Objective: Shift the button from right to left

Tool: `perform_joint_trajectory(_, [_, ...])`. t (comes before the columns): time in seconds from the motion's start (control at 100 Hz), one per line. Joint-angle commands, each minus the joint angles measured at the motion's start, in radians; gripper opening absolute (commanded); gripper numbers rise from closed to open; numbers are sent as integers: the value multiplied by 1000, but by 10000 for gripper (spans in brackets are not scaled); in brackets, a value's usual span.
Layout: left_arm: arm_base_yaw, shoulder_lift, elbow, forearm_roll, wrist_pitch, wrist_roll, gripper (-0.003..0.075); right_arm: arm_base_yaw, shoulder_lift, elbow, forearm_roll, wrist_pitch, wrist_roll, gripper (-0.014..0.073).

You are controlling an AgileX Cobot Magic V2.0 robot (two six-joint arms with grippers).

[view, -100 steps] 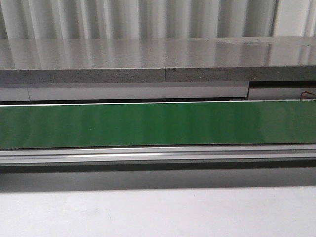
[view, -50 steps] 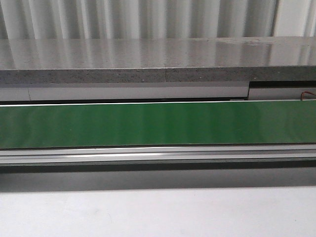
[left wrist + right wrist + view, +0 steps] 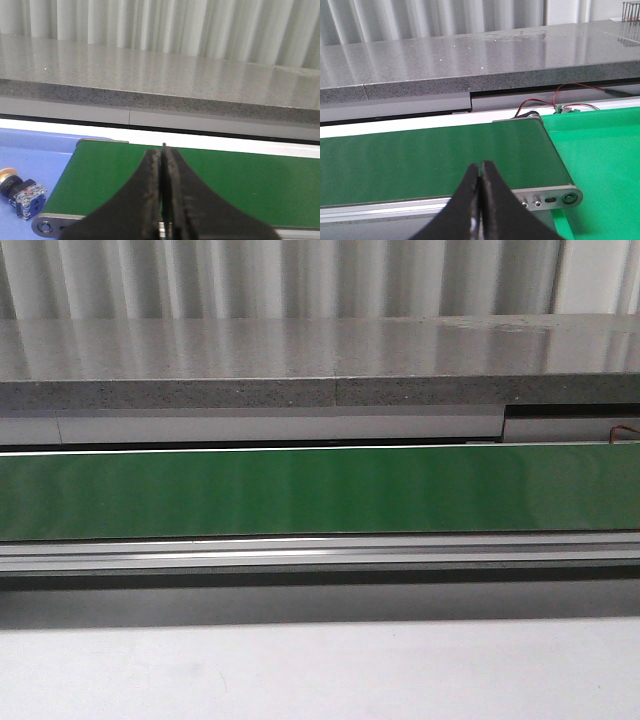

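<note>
The button [image 3: 20, 192] lies on the blue sheet [image 3: 45, 157] just beside the green belt's [image 3: 235, 182] end. The left gripper [image 3: 163, 200] and right gripper [image 3: 480, 200] hold their jaws pressed together, empty, above the belt.

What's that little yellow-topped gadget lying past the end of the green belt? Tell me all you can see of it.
It is the button, seen only in the left wrist view. It has a rounded yellow-orange cap, partly cut off by the picture's edge, then a black collar, then a clear plastic block with blue and red bits inside. It lies on its side on a pale blue surface, close beside the rounded end of the green belt. Nothing grips it.
</note>
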Motion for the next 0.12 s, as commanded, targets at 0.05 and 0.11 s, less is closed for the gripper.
perform_joint_trajectory(0.05, [3, -35, 23, -5, -77, -6, -20, 1, -13, -15, 0, -86, -2, -67])
perform_joint_trajectory(0.11, [3, -35, 23, -5, -77, -6, -20, 1, -13, -15, 0, -86, -2, -67])
